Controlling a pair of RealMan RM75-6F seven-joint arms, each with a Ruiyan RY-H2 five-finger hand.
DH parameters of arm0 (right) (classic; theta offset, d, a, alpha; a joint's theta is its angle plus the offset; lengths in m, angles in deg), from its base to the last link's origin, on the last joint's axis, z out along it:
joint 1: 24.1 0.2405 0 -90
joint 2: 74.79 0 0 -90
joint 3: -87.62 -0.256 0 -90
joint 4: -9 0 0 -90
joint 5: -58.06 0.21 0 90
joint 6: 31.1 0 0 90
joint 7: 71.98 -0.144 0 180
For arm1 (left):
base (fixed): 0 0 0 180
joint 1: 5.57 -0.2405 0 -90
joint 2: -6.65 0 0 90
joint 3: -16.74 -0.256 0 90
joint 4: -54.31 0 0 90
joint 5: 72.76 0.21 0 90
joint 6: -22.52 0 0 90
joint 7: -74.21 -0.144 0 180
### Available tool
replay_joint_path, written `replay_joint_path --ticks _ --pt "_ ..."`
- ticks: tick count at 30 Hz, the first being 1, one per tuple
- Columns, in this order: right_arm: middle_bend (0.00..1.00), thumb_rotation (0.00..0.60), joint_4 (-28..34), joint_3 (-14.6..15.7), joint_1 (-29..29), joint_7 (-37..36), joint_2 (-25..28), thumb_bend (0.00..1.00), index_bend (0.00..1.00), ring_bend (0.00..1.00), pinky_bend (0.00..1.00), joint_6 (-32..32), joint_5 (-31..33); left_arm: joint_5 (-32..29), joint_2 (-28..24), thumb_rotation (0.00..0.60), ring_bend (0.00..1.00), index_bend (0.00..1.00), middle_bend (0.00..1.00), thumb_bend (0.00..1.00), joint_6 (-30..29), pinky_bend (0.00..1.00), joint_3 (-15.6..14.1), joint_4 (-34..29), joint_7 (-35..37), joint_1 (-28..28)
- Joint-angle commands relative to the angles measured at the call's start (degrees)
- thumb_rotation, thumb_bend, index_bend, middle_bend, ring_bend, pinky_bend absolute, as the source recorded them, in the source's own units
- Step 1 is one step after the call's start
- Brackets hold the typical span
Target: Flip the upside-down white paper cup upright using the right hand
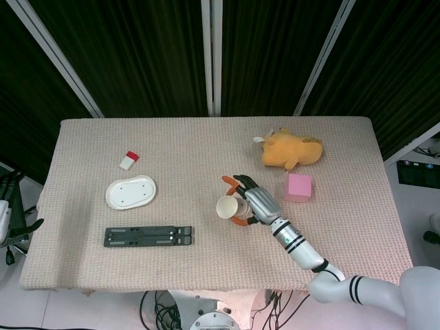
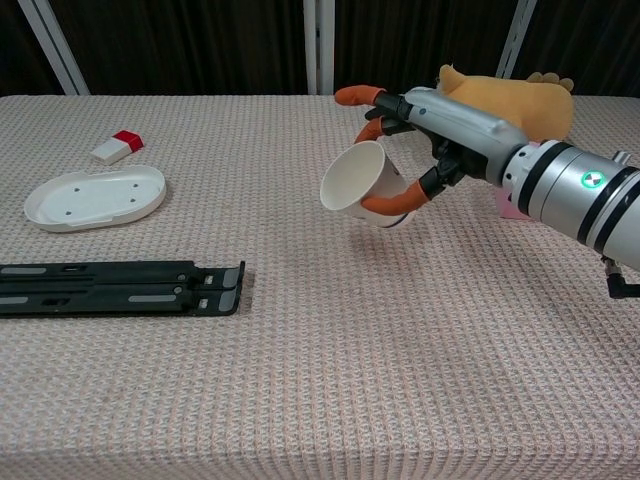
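My right hand (image 2: 425,130) (image 1: 252,201) grips the white paper cup (image 2: 362,186) (image 1: 227,207) near the table's middle, with orange-tipped fingers over its top and the thumb under its side. The cup is lifted off the cloth and tilted, its open mouth facing left and slightly up. The left hand shows partly at the left edge of the head view.
An orange plush toy (image 1: 291,150) and a pink block (image 1: 299,187) lie behind and right of the hand. A white oval tray (image 1: 130,192), a small red-and-white object (image 1: 128,159) and a black flat stand (image 1: 148,236) lie on the left side of the cloth-covered table (image 1: 179,151).
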Motion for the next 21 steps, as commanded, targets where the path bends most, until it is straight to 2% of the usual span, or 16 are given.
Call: replay_joint_path --ticks 1,10,14,21 --pt "0.43 0.6 -4.79 -1.43 -2.98 -21.4 -2.67 0.18 0.0 0.04 0.0 1.27 2.46 -0.09 0.31 0.6 0.0 0.03 0.0 0.15 -0.01 0.0 0.08 0.28 -0.21 0.1" --pt "0.43 0.6 -9.98 0.85 -2.04 -39.31 -3.1 0.18 0.0 0.05 0.01 5.55 -2.06 -0.23 0.99 0.6 0.0 0.03 0.0 0.15 -0.42 0.0 0.25 1.18 -0.44 0.05" --pt "0.43 0.6 -12.84 2.13 -2.21 -39.97 -3.84 0.18 0.0 0.05 0.01 3.78 -4.43 0.02 1.13 0.6 0.0 0.03 0.0 0.15 -0.63 0.0 0.22 1.37 -0.49 0.04" --pt "0.41 0.6 -14.9 4.6 -2.61 -37.1 -4.09 0.18 0.0 0.05 0.01 1.24 -7.52 0.02 1.22 0.6 0.0 0.03 0.0 0.15 -0.39 0.0 0.14 1.39 -0.75 0.13"
